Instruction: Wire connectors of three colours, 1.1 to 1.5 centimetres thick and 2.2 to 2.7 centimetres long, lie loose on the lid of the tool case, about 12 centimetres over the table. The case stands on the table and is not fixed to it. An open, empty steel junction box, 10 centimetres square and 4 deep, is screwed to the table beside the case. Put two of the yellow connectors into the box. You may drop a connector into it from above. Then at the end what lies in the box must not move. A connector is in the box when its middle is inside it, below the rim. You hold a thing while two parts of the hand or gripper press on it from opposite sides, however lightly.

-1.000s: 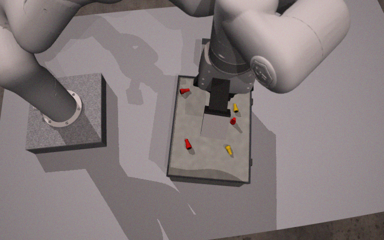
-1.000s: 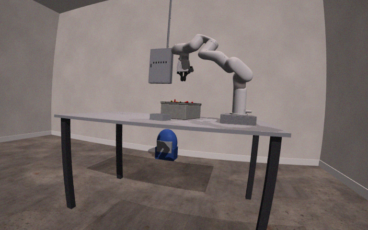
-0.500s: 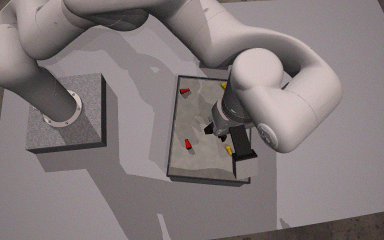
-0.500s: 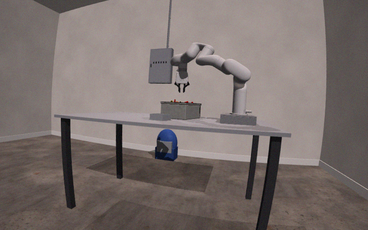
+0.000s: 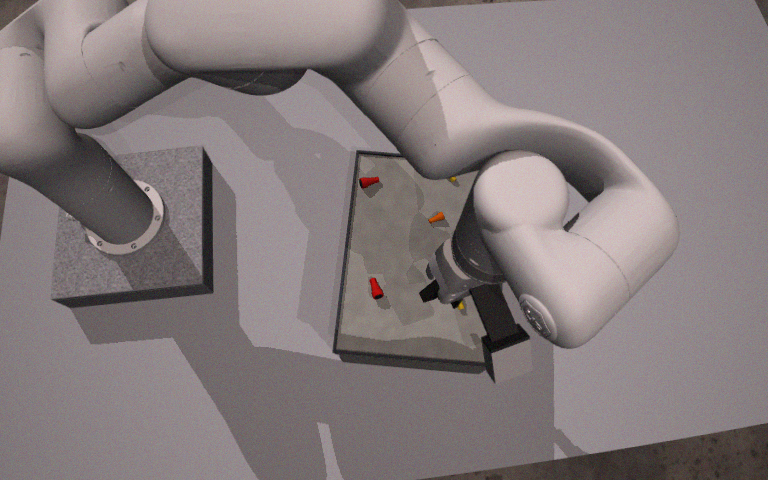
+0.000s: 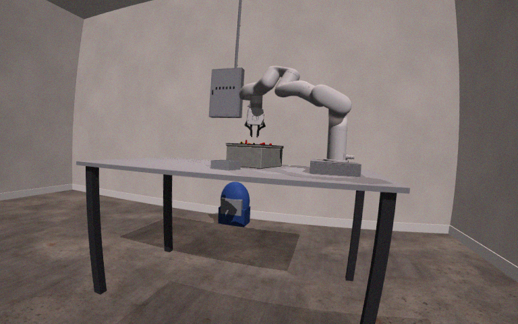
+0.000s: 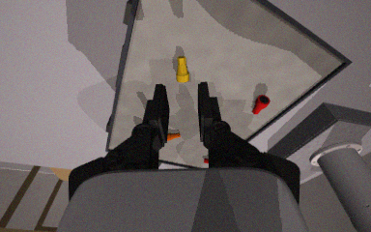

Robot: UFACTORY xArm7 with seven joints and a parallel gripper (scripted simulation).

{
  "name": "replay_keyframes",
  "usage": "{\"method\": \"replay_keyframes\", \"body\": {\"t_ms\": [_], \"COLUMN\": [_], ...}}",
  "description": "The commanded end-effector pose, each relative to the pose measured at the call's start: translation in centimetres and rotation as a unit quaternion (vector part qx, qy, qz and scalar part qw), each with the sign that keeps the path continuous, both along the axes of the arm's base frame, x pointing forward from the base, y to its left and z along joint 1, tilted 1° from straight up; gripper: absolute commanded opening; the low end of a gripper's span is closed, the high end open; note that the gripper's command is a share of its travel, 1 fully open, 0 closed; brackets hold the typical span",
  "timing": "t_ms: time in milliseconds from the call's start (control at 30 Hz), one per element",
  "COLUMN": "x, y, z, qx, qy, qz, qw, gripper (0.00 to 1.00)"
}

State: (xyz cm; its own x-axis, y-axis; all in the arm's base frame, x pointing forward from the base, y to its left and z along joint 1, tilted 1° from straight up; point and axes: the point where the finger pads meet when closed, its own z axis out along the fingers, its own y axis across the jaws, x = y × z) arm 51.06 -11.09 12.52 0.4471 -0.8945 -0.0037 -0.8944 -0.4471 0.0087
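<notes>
The tool case lid (image 5: pixel 404 266) carries loose connectors. One yellow connector (image 5: pixel 460 305) lies near the lid's right edge; in the wrist view it (image 7: pixel 182 70) lies on the lid just beyond my fingertips. A second yellow connector (image 5: pixel 453 178) peeks out from under the arm at the far end. My gripper (image 7: pixel 183 96) hangs a little above the lid (image 6: pixel 253 145), partly open with nothing between the fingers. It also shows in the exterior view (image 6: pixel 255 132). The junction box (image 6: pixel 225 164) stands on the table beside the case; the arm hides it in the top view.
Three red connectors (image 5: pixel 368 181) (image 5: pixel 375 287) and an orange one (image 5: pixel 436 217) lie on the lid. The robot's base block (image 5: pixel 133 223) stands left of the case. A grey cabinet (image 6: pixel 226 92) hangs on the wall well behind the arm.
</notes>
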Motion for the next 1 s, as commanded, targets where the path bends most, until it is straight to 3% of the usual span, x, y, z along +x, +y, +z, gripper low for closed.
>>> {"method": "replay_keyframes", "body": {"t_ms": [0,967], "x": [0.07,0.13], "y": [-0.05,-0.08], "z": [-2.68,-3.0], "qx": [0.0,0.0], "qy": [0.0,0.0], "qz": [0.0,0.0], "qw": [1.0,1.0], "gripper": [0.29,0.29]}}
